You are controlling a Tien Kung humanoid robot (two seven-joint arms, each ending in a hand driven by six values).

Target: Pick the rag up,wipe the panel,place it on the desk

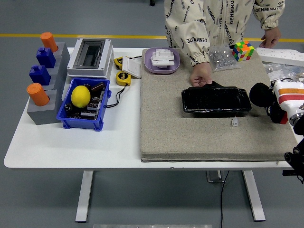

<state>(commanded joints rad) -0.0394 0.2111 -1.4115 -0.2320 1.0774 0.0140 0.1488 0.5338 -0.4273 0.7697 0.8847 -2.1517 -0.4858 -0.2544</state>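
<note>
One robot hand (264, 96), the right, sits at the right edge of the grey mat (166, 128), fingers curled around a black rag, just beside the black panel (216, 100). A person's hand (201, 76) presses the panel's far edge. Surface (95, 145) is white.

You have a white table (71, 142) filling the middle of the frame. On its left edge sits a grey stepped block (45, 97) carrying orange and blue pegs. Just right of that lie a blue bin (80, 121), a grey-white box (90, 57) and two yellow tape measures (122, 77). A purple tray (162, 66) stands at upper centre. A large tan mat (209, 133) covers the right half.
</note>
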